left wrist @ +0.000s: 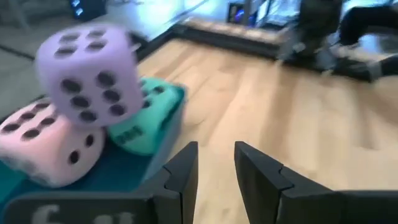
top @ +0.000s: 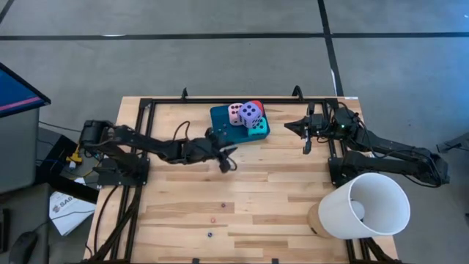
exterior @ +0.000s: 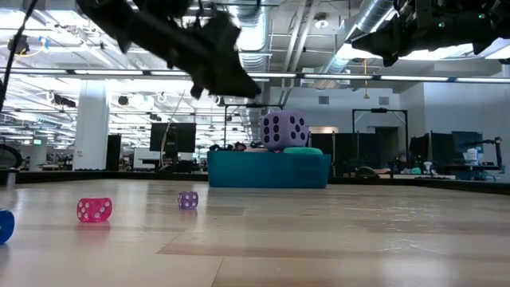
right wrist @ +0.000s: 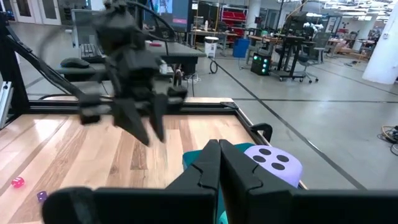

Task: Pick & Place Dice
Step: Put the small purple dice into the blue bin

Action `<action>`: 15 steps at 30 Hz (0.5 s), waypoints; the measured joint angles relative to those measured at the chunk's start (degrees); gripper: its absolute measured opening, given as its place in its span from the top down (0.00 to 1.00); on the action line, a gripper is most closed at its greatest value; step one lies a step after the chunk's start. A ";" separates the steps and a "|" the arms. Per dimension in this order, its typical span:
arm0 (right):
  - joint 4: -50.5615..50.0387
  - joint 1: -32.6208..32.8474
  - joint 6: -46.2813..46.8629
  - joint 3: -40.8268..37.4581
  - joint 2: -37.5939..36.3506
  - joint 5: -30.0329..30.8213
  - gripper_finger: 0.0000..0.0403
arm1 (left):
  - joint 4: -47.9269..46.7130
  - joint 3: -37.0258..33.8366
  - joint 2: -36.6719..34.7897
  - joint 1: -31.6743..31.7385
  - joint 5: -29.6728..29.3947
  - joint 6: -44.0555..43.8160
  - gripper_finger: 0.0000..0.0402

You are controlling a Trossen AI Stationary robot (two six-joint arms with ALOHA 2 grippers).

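Left gripper [top: 229, 163] jaws narrow and empty beside the tray [top: 220, 116], clear of the stacked dice [top: 248, 116]; right gripper [top: 291, 126] jaws closed, raised right of the tray.

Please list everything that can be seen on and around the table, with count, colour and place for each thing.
Large soft dice: four; purple on top, pink, red, turquoise; stacked on the tray.
Flat teal rectangular tray: one, table's far middle.
Small dice: three; pink, purple, blue; table's near side.
White lampshade-like cone: one, near right corner.
Wooden table: one, light planks.
Left gripper: dark, empty, slightly open beside the tray.
Right gripper: dark, shut, raised right of the tray.
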 joint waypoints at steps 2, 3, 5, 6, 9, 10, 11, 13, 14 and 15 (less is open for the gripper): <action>-0.01 0.00 0.01 0.00 0.00 0.01 1.00 | -0.42 0.00 -1.58 -1.76 0.06 0.02 0.77; -0.01 0.00 0.03 0.00 0.01 -0.01 1.00 | -1.02 0.00 -2.37 -2.59 0.39 0.02 0.77; -0.02 0.00 0.02 0.00 -0.01 0.00 1.00 | -1.18 -0.02 -3.84 -4.50 0.81 0.02 0.77; -0.08 0.00 0.06 0.00 0.01 0.01 1.00 | -0.99 0.00 -4.40 -5.46 0.97 0.02 0.77; -0.06 0.00 0.12 0.00 0.00 0.01 1.00 | -1.29 0.00 -5.10 -8.76 1.06 -0.15 0.77; -0.06 0.00 0.14 0.00 -0.01 0.01 1.00 | -1.44 0.00 -5.10 -9.89 1.11 -0.16 0.77; -0.06 0.00 0.13 0.00 0.00 0.01 1.00 | -1.50 0.00 -5.07 -11.01 1.14 -0.18 0.77; -0.06 0.00 0.12 0.00 0.01 0.01 1.00 | -1.36 0.00 -4.96 -13.05 1.19 -0.30 0.77; -0.06 0.00 0.12 0.00 -0.01 0.00 1.00 | -1.31 0.00 -4.84 -13.90 1.28 -1.33 0.77; -0.05 0.00 0.12 0.00 -0.01 0.01 1.00 | -1.53 0.00 -4.77 -14.64 1.32 -3.16 0.77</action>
